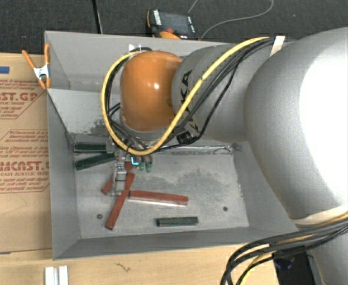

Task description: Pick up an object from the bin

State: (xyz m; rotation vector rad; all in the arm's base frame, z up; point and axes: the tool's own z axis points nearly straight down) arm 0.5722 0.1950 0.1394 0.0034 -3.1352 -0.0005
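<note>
My gripper [125, 171] hangs low in the left half of the bin, under the orange wrist cover. It is right over the upper end of a red-brown flat stick [117, 209] that slants down to the left. A second red-brown stick [162, 198] lies almost level to its right, and the two meet near the gripper. A short red-brown piece [107, 187] sits just left of the gripper. Whether anything is held cannot be made out.
Two dark green sticks [92, 154] lie against the left wall, close to the gripper. A short dark green bar [177, 221] rests near the front wall. The arm covers the bin's right and back parts.
</note>
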